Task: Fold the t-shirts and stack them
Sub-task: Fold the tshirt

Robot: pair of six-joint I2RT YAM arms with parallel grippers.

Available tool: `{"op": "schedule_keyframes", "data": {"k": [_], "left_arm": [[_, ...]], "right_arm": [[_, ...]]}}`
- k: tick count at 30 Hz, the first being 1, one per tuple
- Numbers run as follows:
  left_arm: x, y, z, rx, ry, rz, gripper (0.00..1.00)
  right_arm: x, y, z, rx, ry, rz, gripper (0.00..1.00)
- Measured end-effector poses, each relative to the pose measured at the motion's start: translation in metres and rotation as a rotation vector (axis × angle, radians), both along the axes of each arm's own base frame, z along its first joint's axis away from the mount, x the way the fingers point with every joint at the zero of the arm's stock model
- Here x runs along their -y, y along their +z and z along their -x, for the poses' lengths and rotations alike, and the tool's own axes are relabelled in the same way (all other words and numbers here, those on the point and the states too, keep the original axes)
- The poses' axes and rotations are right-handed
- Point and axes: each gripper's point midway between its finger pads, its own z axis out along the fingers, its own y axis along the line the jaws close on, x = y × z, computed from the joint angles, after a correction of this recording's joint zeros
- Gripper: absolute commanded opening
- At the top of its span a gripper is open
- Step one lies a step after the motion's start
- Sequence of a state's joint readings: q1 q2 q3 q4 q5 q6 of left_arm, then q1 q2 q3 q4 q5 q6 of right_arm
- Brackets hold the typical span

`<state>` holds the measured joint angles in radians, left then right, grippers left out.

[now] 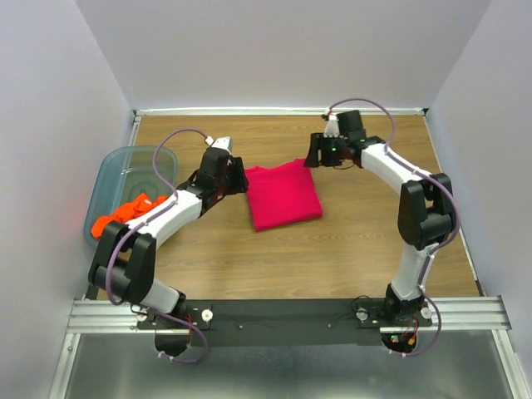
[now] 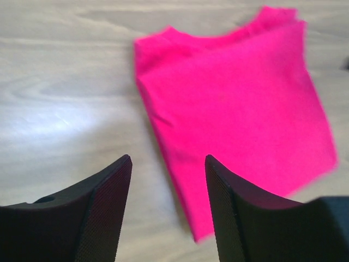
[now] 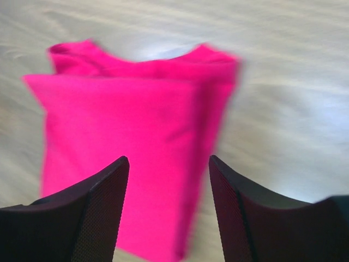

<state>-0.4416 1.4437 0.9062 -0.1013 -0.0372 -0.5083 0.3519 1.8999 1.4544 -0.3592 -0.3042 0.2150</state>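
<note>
The magenta-pink t-shirt (image 1: 284,196) ahead of both grippers was soft matt cloth, lightly creased at its folds. The orange t-shirt (image 1: 125,214), off to the left of the left gripper (image 2: 168,158), was crumpled cloth in a translucent, glossy plastic bin (image 1: 104,179). The table (image 1: 332,249) below showed wood grain with a dull sheen. The fingers (image 2: 109,213) of the left gripper and the right gripper (image 3: 169,159) were matt black, with fine cross-hatching on their inner faces.

Translucent blue bin (image 1: 116,169) at left edge, wooden table (image 1: 332,258).
</note>
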Motion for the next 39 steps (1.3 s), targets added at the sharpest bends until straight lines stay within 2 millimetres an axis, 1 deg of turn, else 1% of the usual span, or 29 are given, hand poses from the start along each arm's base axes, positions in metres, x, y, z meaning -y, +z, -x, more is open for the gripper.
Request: {"op": "schedule_keyframes", "data": {"k": [1,2,4,7,9,10,11,15,20,26,28,32,34,37,38,39], "left_arm": [[-0.004,-0.004,-0.007,0.004,0.005,-0.005,0.65],[-0.006,-0.006,-0.011,0.009,0.005,-0.005,0.65],[-0.007,-0.015,-0.022,0.020,-0.009,-0.011,0.64],[-0.004,-0.030,-0.030,0.023,-0.055,-0.025,0.61],[-0.003,-0.036,-0.033,0.021,-0.079,-0.034,0.60],[-0.002,-0.039,-0.035,0.019,-0.094,-0.035,0.60],[0.000,-0.040,-0.038,0.028,-0.112,-0.037,0.60],[0.000,-0.039,-0.049,0.053,-0.142,-0.044,0.59],[0.000,-0.038,-0.066,0.080,-0.177,-0.047,0.57],[0.005,-0.056,-0.068,0.049,-0.230,-0.053,0.54],[0.007,-0.058,-0.070,0.046,-0.248,-0.052,0.54],[0.011,-0.056,-0.073,0.054,-0.267,-0.050,0.54],[0.012,-0.054,-0.075,0.060,-0.273,-0.052,0.54],[0.011,-0.055,-0.078,0.064,-0.277,-0.056,0.54],[0.011,-0.056,-0.078,0.062,-0.278,-0.057,0.54],[0.011,-0.058,-0.078,0.058,-0.280,-0.058,0.54]], "right_arm": [[0.007,-0.002,-0.004,0.004,0.003,-0.002,0.69],[0.020,-0.005,-0.012,0.009,0.005,-0.013,0.68],[0.038,-0.014,-0.022,0.009,0.014,-0.028,0.68],[0.044,-0.031,-0.024,-0.011,0.070,-0.064,0.68],[0.038,-0.043,-0.022,-0.025,0.135,-0.084,0.66],[0.036,-0.045,-0.022,-0.026,0.151,-0.090,0.66],[0.031,-0.050,-0.023,-0.027,0.186,-0.104,0.65],[0.020,-0.057,-0.030,-0.014,0.260,-0.135,0.64],[0.009,-0.055,-0.041,0.020,0.324,-0.176,0.64],[-0.001,-0.052,-0.052,0.045,0.367,-0.220,0.63],[-0.003,-0.052,-0.055,0.048,0.376,-0.229,0.61],[-0.007,-0.056,-0.056,0.040,0.395,-0.255,0.58],[-0.009,-0.056,-0.056,0.038,0.404,-0.266,0.56],[-0.012,-0.056,-0.056,0.037,0.420,-0.286,0.48],[-0.013,-0.056,-0.056,0.035,0.423,-0.293,0.45],[-0.014,-0.056,-0.055,0.032,0.429,-0.301,0.40]]}}
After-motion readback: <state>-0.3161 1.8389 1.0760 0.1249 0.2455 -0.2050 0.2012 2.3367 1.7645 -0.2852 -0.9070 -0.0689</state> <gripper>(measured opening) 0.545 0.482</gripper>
